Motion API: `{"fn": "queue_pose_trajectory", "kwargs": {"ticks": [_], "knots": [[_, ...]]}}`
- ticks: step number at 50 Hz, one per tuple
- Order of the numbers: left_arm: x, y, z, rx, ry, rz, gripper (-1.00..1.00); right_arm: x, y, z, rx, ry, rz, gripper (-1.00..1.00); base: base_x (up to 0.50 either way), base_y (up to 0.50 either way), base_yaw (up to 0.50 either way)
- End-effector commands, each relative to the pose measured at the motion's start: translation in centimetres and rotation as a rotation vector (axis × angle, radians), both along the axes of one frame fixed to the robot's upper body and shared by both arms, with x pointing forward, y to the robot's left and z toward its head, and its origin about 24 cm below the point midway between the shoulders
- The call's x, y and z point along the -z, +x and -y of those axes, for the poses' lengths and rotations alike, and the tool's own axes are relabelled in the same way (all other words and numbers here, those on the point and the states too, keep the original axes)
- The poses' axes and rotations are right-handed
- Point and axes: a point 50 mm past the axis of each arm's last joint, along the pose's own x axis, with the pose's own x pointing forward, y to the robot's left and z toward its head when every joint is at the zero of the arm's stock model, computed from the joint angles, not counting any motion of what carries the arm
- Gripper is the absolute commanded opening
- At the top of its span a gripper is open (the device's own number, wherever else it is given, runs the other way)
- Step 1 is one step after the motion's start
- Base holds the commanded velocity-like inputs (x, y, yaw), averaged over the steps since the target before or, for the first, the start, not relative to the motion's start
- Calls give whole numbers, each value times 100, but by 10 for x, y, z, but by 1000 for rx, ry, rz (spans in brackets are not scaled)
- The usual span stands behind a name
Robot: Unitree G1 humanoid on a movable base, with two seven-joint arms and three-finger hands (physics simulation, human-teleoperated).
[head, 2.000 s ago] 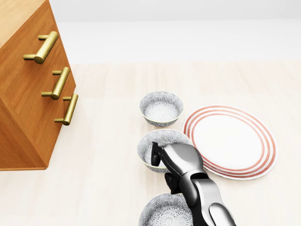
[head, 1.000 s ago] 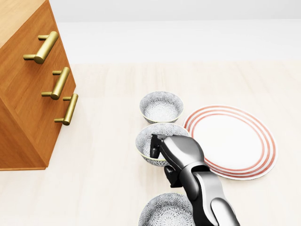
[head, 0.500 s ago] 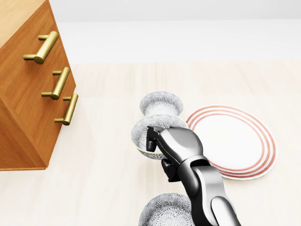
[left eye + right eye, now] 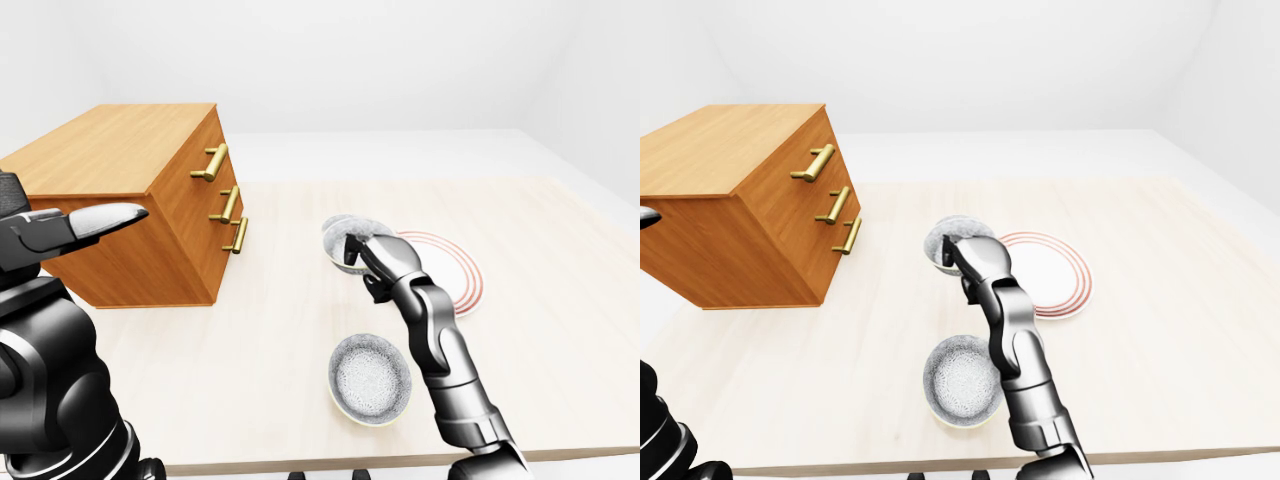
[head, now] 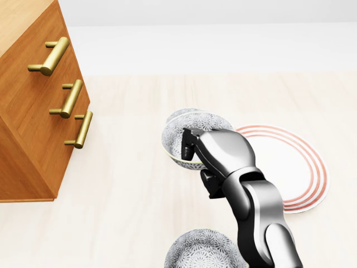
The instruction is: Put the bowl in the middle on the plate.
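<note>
Closest to the robot, at the left edge of the left-eye view, the left robot hand [image 4: 75,225] is raised beside the body, well apart from the dishes. It appears to be parked out of the way, and I cannot tell whether its fingers are curled or spread.

Next, at the bottom of the head view, the near bowl [image 5: 198,251] sits upright on the pale wooden surface [image 5: 122,212]. The right forearm passes just beside its right rim, so a low swing of the arm could knock it.

Above it in that view, the right robot hand [image 5: 220,151] is clenched on the middle bowl [image 5: 177,139]. Its dark fingers [image 5: 187,146] hook over the rim on the near side. The bowl tips a little and looks to be clear of the surface, which suits a carry rather than a slide. A grip on one edge lets the bowl tilt, so it wants a level, gentle set-down.

To the right of the held bowl lies the red-ringed plate [image 5: 304,167], flat and bare, with the hand covering its left part. The move to come is a short one to the right.

Just above the hand, the far bowl [image 5: 215,120] peeks out, very close to the held one.

Farthest left stands a chest of drawers [image 5: 33,139], well apart.
</note>
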Motion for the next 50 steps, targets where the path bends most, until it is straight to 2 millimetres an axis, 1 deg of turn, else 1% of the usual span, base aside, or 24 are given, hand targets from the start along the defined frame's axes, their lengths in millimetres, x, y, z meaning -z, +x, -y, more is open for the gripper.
{"fn": "queue_pose_trajectory", "kwargs": {"ticks": [1,5,8,9,12,13,18,24,25,27,31,34,36,38,39,43,46,48,50], "knots": [[1,0,0,0,2,-2,100,-28,0,15,28,-8,80,-100,0,0,0],[1,0,1,-1,3,-3,100,-33,0,19,36,-9,94,-100,0,0,0],[1,0,1,-1,3,-3,100,-33,0,19,36,-9,94,-100,0,0,0],[1,0,0,-1,4,-3,100,-35,0,24,50,-8,104,-100,0,0,0],[1,0,0,-1,3,-3,100,-36,0,26,53,-8,109,-100,0,0,0],[1,1,0,-1,3,-5,100,-40,1,31,65,-7,124,-100,0,0,0],[1,1,1,0,4,-5,100,-46,3,41,89,-7,147,-100,0,0,0],[2,1,1,0,4,-7,100,-47,7,50,114,6,163,-100,0,0,0],[1,0,1,0,4,-5,100,-44,9,55,132,12,161,-100,0,0,0],[1,0,0,0,4,-5,100,-44,10,57,135,15,163,-100,0,0,0],[1,0,1,-1,4,-6,100,-44,17,69,175,38,192,-100,0,0,0],[1,0,1,-1,4,-6,100,-44,18,71,178,39,193,-100,0,0,0],[1,0,1,1,3,-4,100,-44,22,79,209,52,213,-100,0,0,0],[1,0,1,1,3,-4,100,-45,23,81,214,57,221,-100,0,0,0],[1,0,1,1,2,-3,100,-45,26,85,230,63,232,-100,0,0,0],[0,0,1,3,-1,2,100,-41,31,95,256,76,256,-100,0,0,0],[0,0,1,3,-1,2,100,-41,31,96,257,76,256,-100,0,0,0],[0,0,1,4,-1,2,100,-27,37,110,293,98,280,-100,0,0,0],[0,0,1,3,-1,1,100,-20,40,115,304,104,283,-100,0,0,0]]}}
